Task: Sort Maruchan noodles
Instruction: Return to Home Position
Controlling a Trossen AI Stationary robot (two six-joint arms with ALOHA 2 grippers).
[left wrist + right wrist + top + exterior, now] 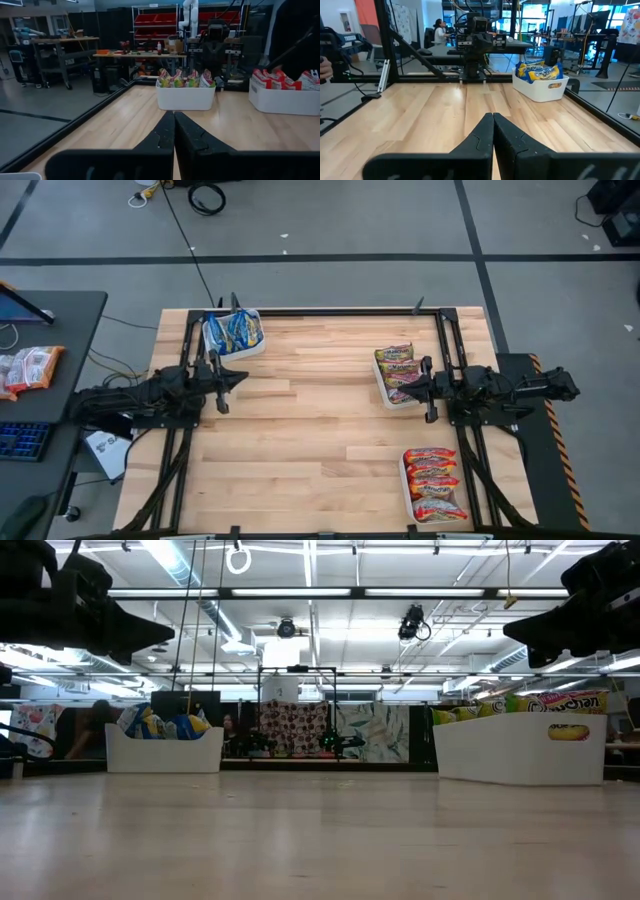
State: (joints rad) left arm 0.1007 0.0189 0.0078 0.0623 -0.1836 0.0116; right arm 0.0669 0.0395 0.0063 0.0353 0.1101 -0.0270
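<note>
The Maruchan noodle packets stand in white trays. Blue-yellow packets (pixel 232 332) fill the tray at the table's far left, also seen as blue-yellow packets (pixel 540 72). Yellow-green packets (pixel 398 370) sit in the tray at the right, seen as yellow-green packets (pixel 185 78). Orange-red packets (pixel 435 483) fill the near-right tray, seen as orange-red packets (pixel 282 80). My left gripper (pixel 240 379) hovers shut at the left side, above the table. My right gripper (pixel 414 387) hovers shut at the right, beside the yellow-green tray.
Bare wooden table top (pixel 320 430) spreads between the two arms. A dark desk (pixel 50 360) at the left, off the table, bears more packets (pixel 30 368). A black frame rail (pixel 330 310) runs along the table's far edge. A person (pixel 439 31) sits in the room beyond.
</note>
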